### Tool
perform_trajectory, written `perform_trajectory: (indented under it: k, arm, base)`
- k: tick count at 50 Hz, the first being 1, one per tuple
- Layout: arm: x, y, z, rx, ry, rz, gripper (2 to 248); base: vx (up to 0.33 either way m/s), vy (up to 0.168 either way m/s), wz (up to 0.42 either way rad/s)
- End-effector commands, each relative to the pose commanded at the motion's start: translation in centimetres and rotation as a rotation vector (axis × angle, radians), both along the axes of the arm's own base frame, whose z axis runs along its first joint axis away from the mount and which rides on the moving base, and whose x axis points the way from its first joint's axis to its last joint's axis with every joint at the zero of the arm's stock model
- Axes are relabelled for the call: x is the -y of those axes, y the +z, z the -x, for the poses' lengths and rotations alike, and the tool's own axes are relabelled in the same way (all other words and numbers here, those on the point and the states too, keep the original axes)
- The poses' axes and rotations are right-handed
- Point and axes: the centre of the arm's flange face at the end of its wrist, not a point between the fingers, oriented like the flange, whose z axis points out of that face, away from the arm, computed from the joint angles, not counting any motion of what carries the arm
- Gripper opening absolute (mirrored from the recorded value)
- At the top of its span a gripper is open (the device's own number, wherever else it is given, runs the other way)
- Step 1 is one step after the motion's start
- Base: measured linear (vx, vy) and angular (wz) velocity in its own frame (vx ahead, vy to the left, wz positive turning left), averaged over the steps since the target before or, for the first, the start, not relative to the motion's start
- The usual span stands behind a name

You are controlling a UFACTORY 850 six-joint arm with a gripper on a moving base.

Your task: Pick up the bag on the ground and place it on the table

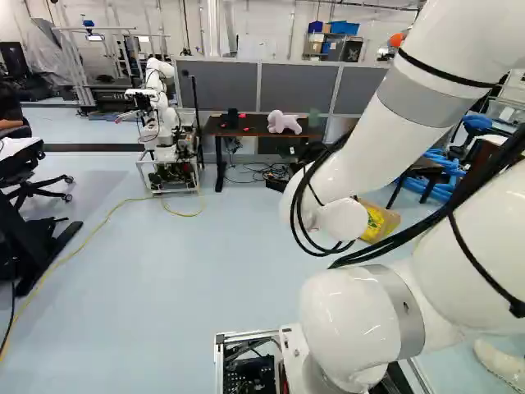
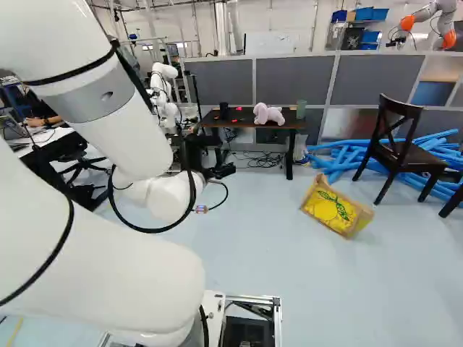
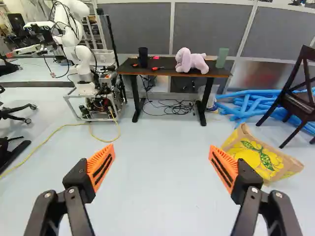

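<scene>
Across floor (image 3: 152, 187), note counter (image 3: 172, 73) ahead for set-down. Find bag (image 3: 263, 157) ungrasped on floor, near chair (image 3: 301, 98). Read pincer (image 3: 162, 147) as released, spread wide. Judge as approach step; next, swing toward bag, lower, straddle edge.

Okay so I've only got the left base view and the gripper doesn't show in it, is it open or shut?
Observer: Open; in the wrist view the gripper has its fingers wide apart.
Operator: Is the bag between them?
Observer: No, the bag lies outside them, past the finger on the side of the chair.
Operator: Part of it's hidden here, is anything over its printed side?
Observer: Nothing; the right base view shows its yellow print uncovered.
</scene>
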Motion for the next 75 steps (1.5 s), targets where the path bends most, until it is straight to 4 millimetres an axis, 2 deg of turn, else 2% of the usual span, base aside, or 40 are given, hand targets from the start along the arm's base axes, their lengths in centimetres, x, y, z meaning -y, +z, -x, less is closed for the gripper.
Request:
perform_trajectory:
  k: [35,75]
  arm:
    - [0.00,0.00,0.00,0.000,0.000,0.000,247]
    - [0.00,0.00,0.00,0.000,0.000,0.000,247]
  base:
    - [0.053,-0.044,-0.113]
    - [0.133,-0.111,-0.210]
